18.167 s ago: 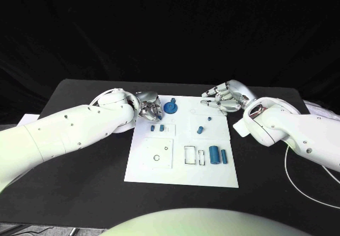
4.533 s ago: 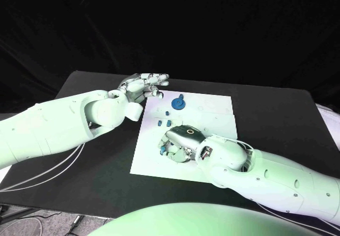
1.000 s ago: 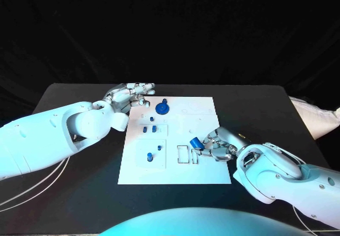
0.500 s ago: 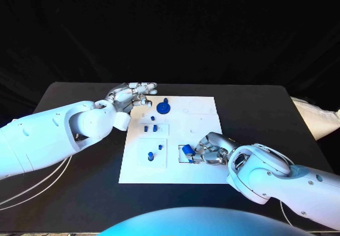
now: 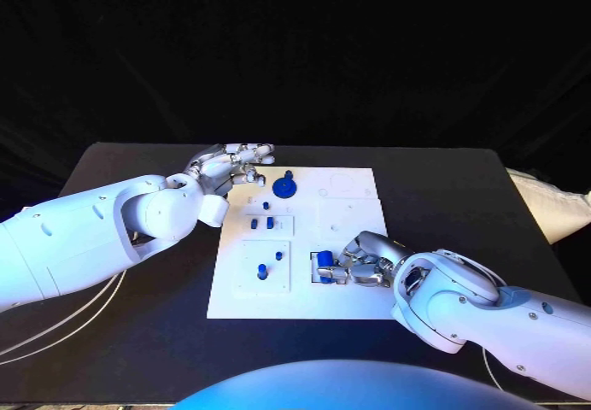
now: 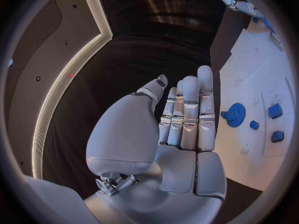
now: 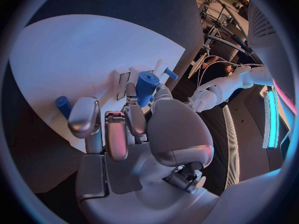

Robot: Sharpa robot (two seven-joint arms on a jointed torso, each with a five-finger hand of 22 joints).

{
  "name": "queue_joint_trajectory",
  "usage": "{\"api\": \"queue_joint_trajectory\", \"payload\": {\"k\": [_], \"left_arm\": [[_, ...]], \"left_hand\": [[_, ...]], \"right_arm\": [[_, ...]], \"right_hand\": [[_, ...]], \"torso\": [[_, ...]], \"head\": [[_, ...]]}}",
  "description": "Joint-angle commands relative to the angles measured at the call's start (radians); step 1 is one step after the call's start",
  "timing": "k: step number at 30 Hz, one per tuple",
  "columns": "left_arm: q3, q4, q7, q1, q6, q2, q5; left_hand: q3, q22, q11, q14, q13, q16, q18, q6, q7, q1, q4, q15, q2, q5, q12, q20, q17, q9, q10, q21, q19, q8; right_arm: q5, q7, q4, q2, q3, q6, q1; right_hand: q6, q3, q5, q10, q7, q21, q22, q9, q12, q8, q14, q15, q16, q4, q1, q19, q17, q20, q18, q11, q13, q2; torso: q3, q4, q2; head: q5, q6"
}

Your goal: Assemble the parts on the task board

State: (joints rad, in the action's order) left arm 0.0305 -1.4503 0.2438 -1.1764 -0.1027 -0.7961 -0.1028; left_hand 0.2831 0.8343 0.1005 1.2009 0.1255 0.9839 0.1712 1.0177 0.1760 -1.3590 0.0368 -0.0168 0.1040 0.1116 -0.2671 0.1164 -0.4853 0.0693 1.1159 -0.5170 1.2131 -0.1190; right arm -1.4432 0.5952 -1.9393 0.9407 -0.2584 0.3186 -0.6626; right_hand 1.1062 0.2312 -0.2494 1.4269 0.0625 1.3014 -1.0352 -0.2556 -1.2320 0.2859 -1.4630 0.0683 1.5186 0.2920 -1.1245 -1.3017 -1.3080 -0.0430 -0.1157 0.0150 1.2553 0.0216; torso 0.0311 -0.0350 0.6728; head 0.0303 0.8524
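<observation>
Since half a second ago the right hand (image 5: pixel 354 263) is still over the task board (image 5: pixel 351 190) near its front edge, gripping a blue cylinder (image 7: pixel 145 87) at the rectangular slots; left hand (image 5: pixel 229 164) is hovering open-fingered beside the board's far left corner, holding nothing

Task board (image 5: pixel 351 303) centred on table (image 5: pixel 123 171). Gear-shaped part (image 5: pixel 286 187) near board's far edge, left of centre. Two small parts (image 5: pixel 261 224) side by side nearer than gear, toward board's left side. Nearer still, one short part (image 5: pixel 279 254) and one longer part (image 5: pixel 261 272) on left half of board, longer one closest to near edge. Cylinder part (image 5: pixel 323 259) right of those, about mid-board, in grasp of right hand (image 5: pixel 357 263), which sits over board's right half. Left hand (image 5: pixel 228 166) off board, just beyond its far-left corner, over table.
</observation>
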Motion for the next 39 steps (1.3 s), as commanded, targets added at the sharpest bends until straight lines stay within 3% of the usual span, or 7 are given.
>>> {"api": "queue_joint_trajectory", "payload": {"k": [1, 13, 16, 19, 23, 30, 39], "left_arm": [[-0.001, -0.002, 0.002, 0.0, 0.015, 0.003, 0.002], [-0.001, -0.001, -0.001, 0.0, 0.018, 0.004, 0.002], [-0.001, 0.0, -0.001, 0.0, 0.019, 0.004, 0.002], [-0.001, 0.0, -0.001, 0.0, 0.019, 0.004, 0.002], [-0.001, 0.0, -0.001, 0.0, 0.019, 0.005, 0.002], [-0.001, 0.002, -0.002, 0.0, 0.019, 0.006, 0.002], [-0.001, 0.003, -0.002, 0.0, 0.02, 0.006, 0.002]], "left_hand": [[-0.005, -0.001, 0.0, -0.009, 0.001, 0.006, 0.01, -0.009, 0.0, -0.004, -0.002, -0.001, -0.002, -0.001, -0.004, 0.002, 0.001, -0.002, -0.007, 0.003, 0.003, -0.005], [-0.005, -0.001, 0.0, -0.009, 0.001, 0.006, 0.01, -0.009, 0.0, -0.004, -0.002, -0.001, -0.002, -0.001, -0.004, 0.002, 0.001, -0.002, -0.007, 0.003, 0.003, -0.005], [-0.005, -0.001, 0.0, -0.009, 0.001, 0.006, 0.01, -0.009, 0.0, -0.004, -0.002, -0.001, -0.002, -0.001, -0.004, 0.002, 0.001, -0.002, -0.007, 0.003, 0.003, -0.005], [-0.005, -0.001, 0.0, -0.009, 0.001, 0.006, 0.01, -0.009, 0.0, -0.004, -0.002, -0.001, -0.002, -0.001, -0.004, 0.002, 0.001, -0.002, -0.007, 0.003, 0.003, -0.005], [-0.005, -0.001, 0.0, -0.009, 0.001, 0.006, 0.01, -0.009, 0.0, -0.004, -0.002, -0.001, -0.002, -0.001, -0.004, 0.002, 0.001, -0.002, -0.007, 0.003, 0.003, -0.005], [-0.005, -0.001, 0.0, -0.009, 0.001, 0.006, 0.01, -0.009, 0.0, -0.004, -0.002, -0.001, -0.002, -0.001, -0.004, 0.002, 0.001, -0.002, -0.007, 0.003, 0.003, -0.005], [-0.007, -0.001, 0.0, -0.009, 0.001, 0.007, 0.01, -0.01, 0.0, -0.004, -0.002, -0.002, -0.002, -0.001, -0.005, 0.002, 0.002, -0.002, -0.009, 0.004, 0.004, -0.005]], "right_arm": [[-0.026, 0.006, -0.001, -0.004, 0.0, -0.01, 0.001], [-0.044, 0.002, -0.005, -0.006, 0.0, -0.006, 0.001], [-0.053, 0.001, -0.005, -0.006, 0.0, -0.01, 0.001], [-0.071, 0.002, -0.004, -0.007, 0.001, -0.015, 0.001], [-0.103, 0.003, 0.002, -0.012, 0.001, -0.018, 0.001], [-0.141, 0.006, 0.007, -0.016, 0.001, -0.014, 0.001], [-0.142, 0.006, 0.003, -0.011, 0.002, 0.007, 0.001]], "right_hand": [[-0.004, 0.018, 0.06, -0.008, 0.002, -0.004, 0.003, -0.01, 0.013, -0.005, -0.087, 0.005, 0.003, 0.001, 0.035, 0.001, -0.151, 0.005, 0.01, -0.005, 0.004, -0.015], [-0.006, 0.01, 0.081, -0.009, 0.002, -0.005, 0.005, -0.023, 0.02, -0.008, -0.087, 0.005, 0.003, -0.001, 0.053, 0.003, -0.15, 0.004, 0.009, -0.005, 0.004, -0.031], [-0.006, -0.011, 0.054, -0.007, 0.001, -0.005, 0.003, -0.035, 0.021, -0.011, -0.087, 0.006, 0.004, -0.015, -0.011, 0.002, -0.153, 0.005, 0.01, -0.004, 0.007, -0.021], [-0.008, -0.051, 0.029, -0.007, -0.001, -0.006, 0.004, -0.043, 0.024, -0.012, -0.087, 0.009, 0.004, -0.082, -0.142, 0.003, -0.153, 0.006, 0.009, -0.001, 0.008, -0.008], [-0.007, -0.101, 0.103, -0.008, -0.003, -0.007, 0.004, -0.051, 0.03, -0.014, -0.088, 0.012, 0.005, -0.142, -0.25, 0.003, -0.156, 0.01, 0.009, 0.002, 0.008, 0.015], [-0.003, -0.125, 0.124, -0.007, -0.005, -0.006, 0.002, -0.057, 0.034, -0.017, -0.088, 0.012, 0.006, -0.176, -0.296, 0.002, -0.159, 0.011, 0.01, 0.003, 0.009, 0.016], [0.0, -0.133, 0.129, -0.005, -0.004, -0.005, -0.001, -0.06, 0.038, -0.021, -0.089, 0.012, 0.006, -0.167, -0.28, 0.0, -0.161, 0.011, 0.01, 0.003, 0.007, 0.029]], "torso": [[-0.0004, 0.0, 0.0], [-0.0005, -0.0004, 0.001], [-0.0004, -0.0007, 0.001], [-0.0005, -0.0003, 0.0], [-0.0003, -0.0003, 0.001], [-0.0002, 0.0, 0.0], [-0.0011, 0.0013, 0.0]], "head": [[0.0, 0.0], [0.0, 0.001], [0.001, 0.001], [0.001, 0.002], [0.002, 0.001], [0.004, 0.001], [0.008, 0.0]]}}
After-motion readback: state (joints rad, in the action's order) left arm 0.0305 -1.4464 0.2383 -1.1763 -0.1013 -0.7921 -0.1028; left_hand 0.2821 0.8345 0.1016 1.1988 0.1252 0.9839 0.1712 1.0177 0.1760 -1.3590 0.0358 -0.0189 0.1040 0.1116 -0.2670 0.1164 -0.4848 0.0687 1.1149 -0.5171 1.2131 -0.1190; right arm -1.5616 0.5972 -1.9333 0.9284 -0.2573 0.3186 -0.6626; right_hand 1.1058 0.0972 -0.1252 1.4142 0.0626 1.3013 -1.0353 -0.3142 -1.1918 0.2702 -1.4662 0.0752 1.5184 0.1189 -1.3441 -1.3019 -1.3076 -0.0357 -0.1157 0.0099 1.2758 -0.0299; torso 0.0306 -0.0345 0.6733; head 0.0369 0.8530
